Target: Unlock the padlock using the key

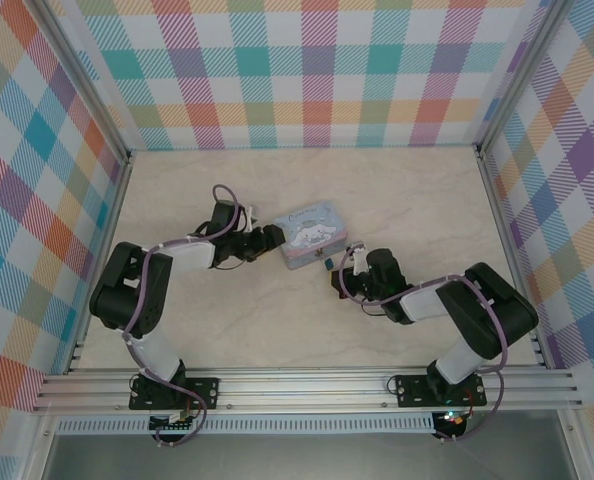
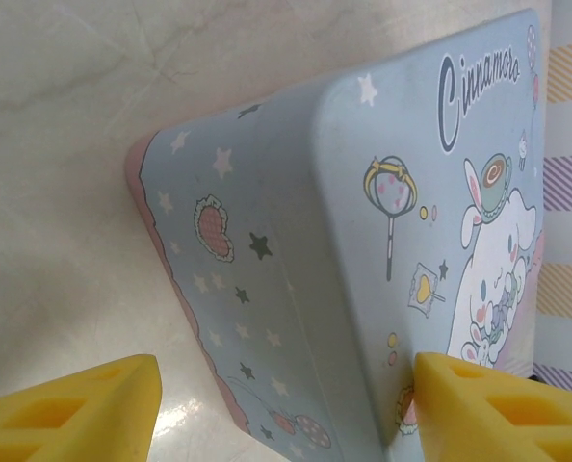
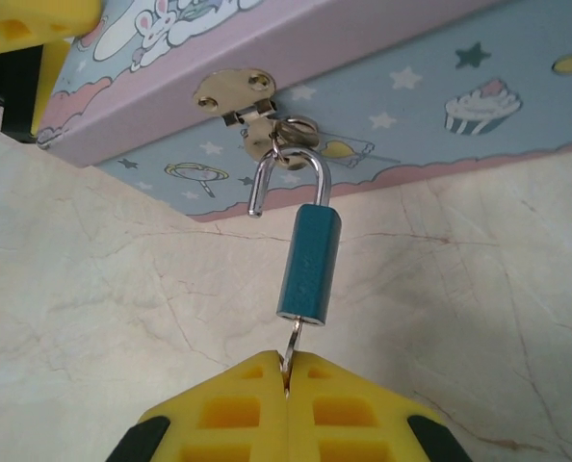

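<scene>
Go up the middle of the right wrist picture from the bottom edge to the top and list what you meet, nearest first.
Right fingers, shut on the key → blue padlock → metal latch that its shackle hangs from → tin.

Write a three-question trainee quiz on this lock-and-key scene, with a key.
1. True or false: the right pincer is shut on the key.
2. The padlock is hooked to: A) the tin's hasp; B) a wall hook; C) a drawer handle.
3. Fill in: the left pincer, straddling the tin's corner, is ___.
Key: 1 true; 2 A; 3 open.
</scene>
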### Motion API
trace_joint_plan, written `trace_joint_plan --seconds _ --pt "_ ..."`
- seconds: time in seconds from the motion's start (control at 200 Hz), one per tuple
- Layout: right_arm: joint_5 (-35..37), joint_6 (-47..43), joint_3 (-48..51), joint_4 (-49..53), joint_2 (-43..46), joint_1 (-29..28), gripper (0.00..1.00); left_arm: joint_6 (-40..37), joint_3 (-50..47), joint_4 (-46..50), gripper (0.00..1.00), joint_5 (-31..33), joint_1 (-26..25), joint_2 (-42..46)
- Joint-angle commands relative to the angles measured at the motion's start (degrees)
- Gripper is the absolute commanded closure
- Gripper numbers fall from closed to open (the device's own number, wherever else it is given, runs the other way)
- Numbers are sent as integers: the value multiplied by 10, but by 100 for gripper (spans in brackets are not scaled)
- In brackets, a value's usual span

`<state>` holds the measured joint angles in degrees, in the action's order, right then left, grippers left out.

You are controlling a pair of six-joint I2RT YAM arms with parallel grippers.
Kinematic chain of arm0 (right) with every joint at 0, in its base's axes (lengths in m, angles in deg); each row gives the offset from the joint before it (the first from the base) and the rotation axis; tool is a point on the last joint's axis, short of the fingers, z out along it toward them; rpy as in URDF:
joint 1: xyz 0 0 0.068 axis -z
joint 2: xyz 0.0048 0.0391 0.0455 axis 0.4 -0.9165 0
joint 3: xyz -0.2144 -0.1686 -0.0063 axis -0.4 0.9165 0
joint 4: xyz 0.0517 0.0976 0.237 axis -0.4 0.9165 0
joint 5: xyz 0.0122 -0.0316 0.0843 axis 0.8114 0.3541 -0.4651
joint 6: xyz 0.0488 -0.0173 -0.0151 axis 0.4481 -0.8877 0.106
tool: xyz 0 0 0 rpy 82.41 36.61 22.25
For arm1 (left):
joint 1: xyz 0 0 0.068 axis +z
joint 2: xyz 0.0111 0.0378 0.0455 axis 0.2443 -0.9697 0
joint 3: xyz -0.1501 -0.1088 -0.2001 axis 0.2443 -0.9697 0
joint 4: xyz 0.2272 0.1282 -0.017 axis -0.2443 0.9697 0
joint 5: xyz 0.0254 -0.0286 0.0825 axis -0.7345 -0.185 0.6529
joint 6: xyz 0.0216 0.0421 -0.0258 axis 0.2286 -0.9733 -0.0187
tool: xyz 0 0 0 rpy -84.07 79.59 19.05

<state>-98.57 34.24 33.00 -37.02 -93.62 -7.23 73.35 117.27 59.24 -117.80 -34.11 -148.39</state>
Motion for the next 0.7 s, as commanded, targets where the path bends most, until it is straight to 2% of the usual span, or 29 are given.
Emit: trace_joint_plan --seconds 0.0,0.075,0.27,0.46,0.585,0.695 --pt "-75 45 -6 -12 -34 24 100 8 -34 67 33 48 -5 4" --pt "-87 52 -10 -9 -45 34 99 10 -42 65 33 52 -6 9" --pt "-82 49 -3 2 -34 43 77 13 -49 66 33 60 -9 17" --pt "-81 29 24 27 19 62 58 16 -58 63 33 61 -10 27" --pt "-124 16 19 33 59 73 44 15 -61 70 33 64 -12 36" --pt "-182 19 -16 35 57 74 32 16 -63 69 33 64 -15 39"
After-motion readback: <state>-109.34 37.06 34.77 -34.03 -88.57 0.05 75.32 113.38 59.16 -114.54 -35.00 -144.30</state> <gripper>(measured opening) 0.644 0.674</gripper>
